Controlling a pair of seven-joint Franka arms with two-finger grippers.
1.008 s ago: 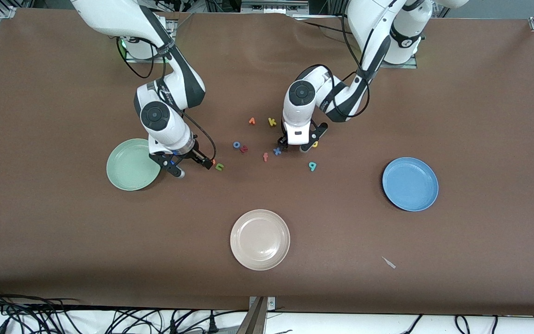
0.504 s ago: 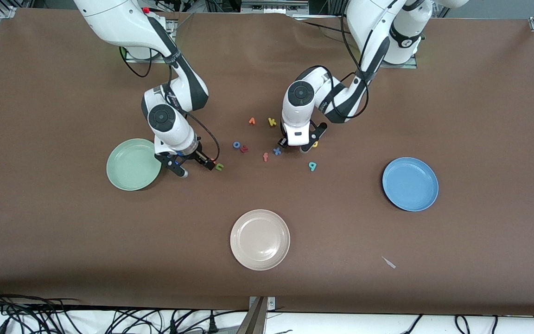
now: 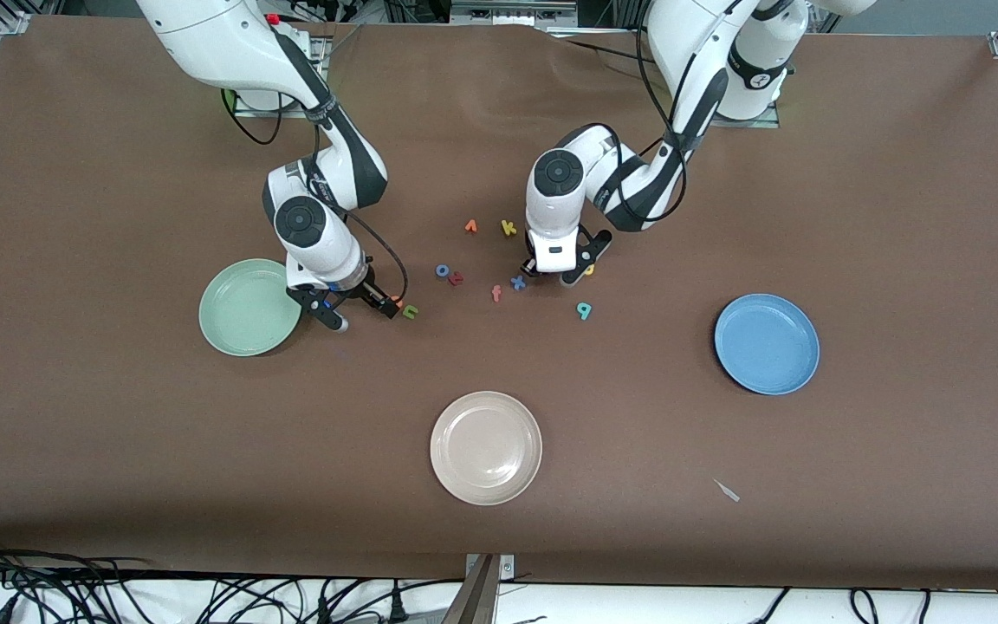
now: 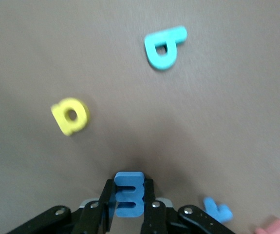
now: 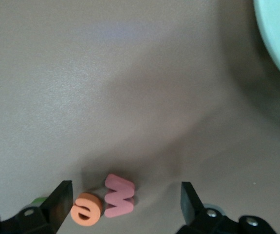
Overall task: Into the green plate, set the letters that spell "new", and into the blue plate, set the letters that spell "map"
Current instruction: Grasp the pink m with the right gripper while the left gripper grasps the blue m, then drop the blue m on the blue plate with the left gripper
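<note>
Since before, left end effector (image 4: pixel 128 204) clamped blue "m" (image 4: pixel 129 194), mid-frame; right end effector (image 5: pixel 125 202) gapes around "w" (image 5: pixel 118 195) and "e" (image 5: pixel 86 208).

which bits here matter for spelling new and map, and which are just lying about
Job: green plate, blue plate, n, e, w, m, a, p.
Lying about: white plate, o, x, f, k, v.
</note>
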